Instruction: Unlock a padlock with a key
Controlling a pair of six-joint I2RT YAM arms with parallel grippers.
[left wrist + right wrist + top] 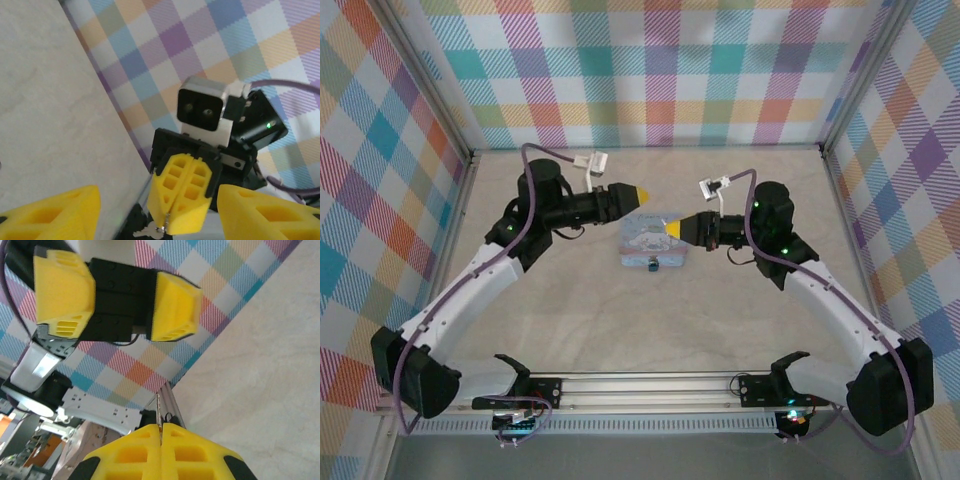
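Nearest me, the padlock (pixel 652 266) is sitting against the near edge of the tin (pixel 638 245). Over the tin, the right gripper (pixel 669 229) is pinching the key (pixel 146 231), its fingers pressed together. Just beyond the tin's far edge, I am seeing the left gripper (pixel 642 196) hovering with its fingers spread.

Padlock (pixel 652 266) at tin (pixel 638 240) near side: too small for detail. Right gripper (pixel 666 229) hides tin's right part. Key (pixel 148 231) blurred.
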